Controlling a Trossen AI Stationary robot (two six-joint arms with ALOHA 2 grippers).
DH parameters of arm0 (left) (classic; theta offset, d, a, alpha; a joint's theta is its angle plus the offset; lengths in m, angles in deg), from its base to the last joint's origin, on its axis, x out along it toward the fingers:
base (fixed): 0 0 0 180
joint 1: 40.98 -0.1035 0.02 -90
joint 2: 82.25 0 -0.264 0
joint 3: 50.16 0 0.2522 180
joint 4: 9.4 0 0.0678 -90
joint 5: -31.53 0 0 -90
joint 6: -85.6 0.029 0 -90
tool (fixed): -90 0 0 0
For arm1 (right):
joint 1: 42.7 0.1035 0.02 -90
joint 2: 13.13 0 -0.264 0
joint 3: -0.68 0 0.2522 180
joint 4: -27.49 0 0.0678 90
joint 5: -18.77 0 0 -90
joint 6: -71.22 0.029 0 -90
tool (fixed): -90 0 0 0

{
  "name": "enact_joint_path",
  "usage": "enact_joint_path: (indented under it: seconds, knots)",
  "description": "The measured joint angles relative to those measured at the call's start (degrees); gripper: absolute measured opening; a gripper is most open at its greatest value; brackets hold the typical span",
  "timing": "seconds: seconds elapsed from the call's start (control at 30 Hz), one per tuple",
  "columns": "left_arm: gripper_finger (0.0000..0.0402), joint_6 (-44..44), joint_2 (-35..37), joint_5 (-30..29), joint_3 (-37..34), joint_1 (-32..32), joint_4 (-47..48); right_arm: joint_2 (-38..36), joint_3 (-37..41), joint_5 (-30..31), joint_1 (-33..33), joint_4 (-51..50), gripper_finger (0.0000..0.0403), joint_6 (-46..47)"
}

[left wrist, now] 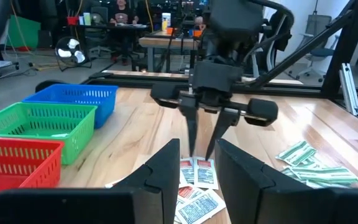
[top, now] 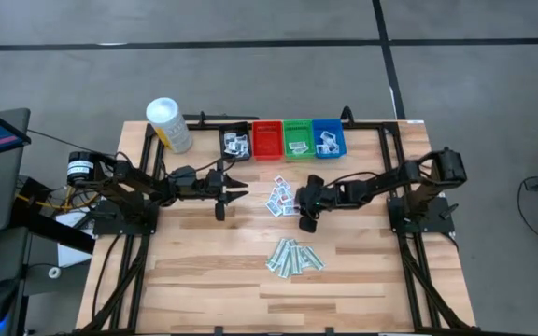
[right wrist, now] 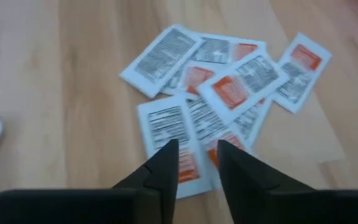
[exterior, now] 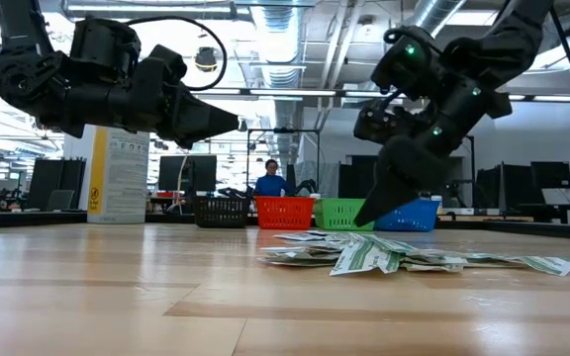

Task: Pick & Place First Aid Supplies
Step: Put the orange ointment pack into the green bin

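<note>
High view shows the job partly done: the black bin (top: 235, 142), green bin (top: 298, 140) and blue bin (top: 329, 139) along the far edge of the table (top: 194, 271) each hold some packets, while the red bin (top: 267, 140) looks bare, though its floor is hard to read from up here. Plenty is left, I'd say: a scatter of white packets with red print (top: 280, 198) lies mid-table, and a heap of pale-green strips (top: 295, 258) sits nearer the front. The right end effector (right wrist: 197, 163) hangs right over the white packets, fingers parted a little with a narrow gap and nothing visibly between them; whether the tips touch paper I cannot tell. The left end effector (top: 238, 189) waits just left of that scatter, its fingers apart and holding nothing. From the low view the packets flatten into one blurred layer, so counting them is hopeless, and a person shows far behind the bins.
</note>
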Motion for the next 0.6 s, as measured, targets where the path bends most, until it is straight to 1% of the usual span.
enact_joint_path:
  seconds: [0.17,0.33,0.47,0.6]
  knots:
    - [0.0102,0.0,0.0,0.0,0.0,0.0,0.0,0.0,0.0,0.3,-1.0,-0.6,0.0150,0.0]
    - [0.0102,0.0,0.0,0.0,0.0,0.0,0.0,0.0,0.0,0.3,-0.3,-2.4,0.0191,0.2]
    - [0.0102,-0.1,0.0,0.0,0.0,0.0,0.1,0.0,0.0,0.7,0.9,-3.2,0.0208,0.7]
    - [0.0102,-0.1,0.0,0.0,0.0,0.0,0.1,0.0,0.0,1.7,1.6,-3.3,0.0209,0.9]
